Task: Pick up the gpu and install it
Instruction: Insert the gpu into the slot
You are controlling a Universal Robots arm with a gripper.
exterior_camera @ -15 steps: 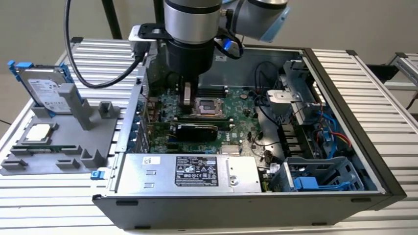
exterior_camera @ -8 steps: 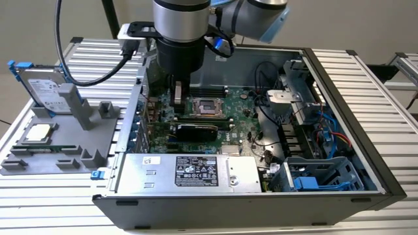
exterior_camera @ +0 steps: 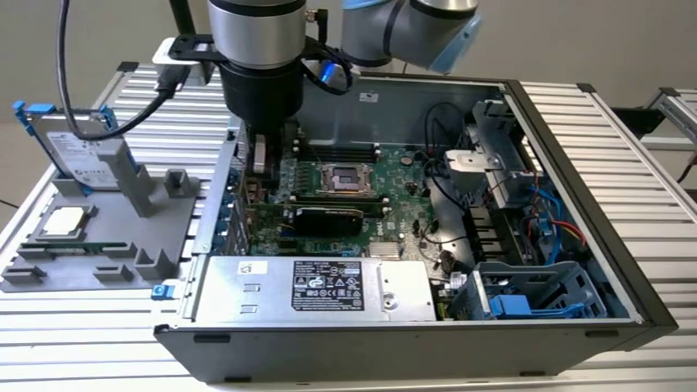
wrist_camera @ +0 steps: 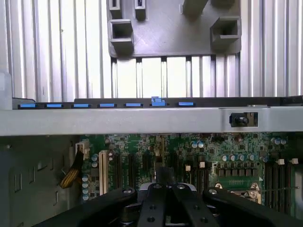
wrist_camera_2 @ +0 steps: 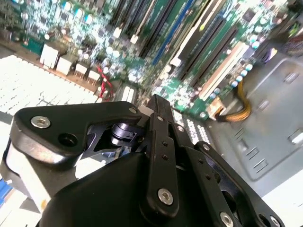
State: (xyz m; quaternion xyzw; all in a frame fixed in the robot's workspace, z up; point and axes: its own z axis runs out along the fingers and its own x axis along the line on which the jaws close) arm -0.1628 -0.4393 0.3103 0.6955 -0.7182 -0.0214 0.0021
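Observation:
In the exterior view the gpu [exterior_camera: 330, 219] stands on edge in a motherboard [exterior_camera: 409, 188] slot inside the open computer case [exterior_camera: 566, 163], with its black shroud facing the power supply. My gripper [exterior_camera: 261, 166] hangs above the board by the case's rear wall, just off the gpu's end toward the exterior view's left and a little higher. Both wrist views show its fingertips [wrist_camera: 165, 174] meeting over bare expansion slots [wrist_camera: 116, 170], shut, with nothing between them [wrist_camera_2: 154, 101].
A grey holder [exterior_camera: 104, 245] at the exterior view's left carries a silver hard drive with blue rails [exterior_camera: 82, 155] and a square CPU chip [exterior_camera: 60, 222]. The power supply [exterior_camera: 316, 286], drive cage [exterior_camera: 534, 294] and cables [exterior_camera: 468, 204] crowd the case. Ribbed aluminium table all round.

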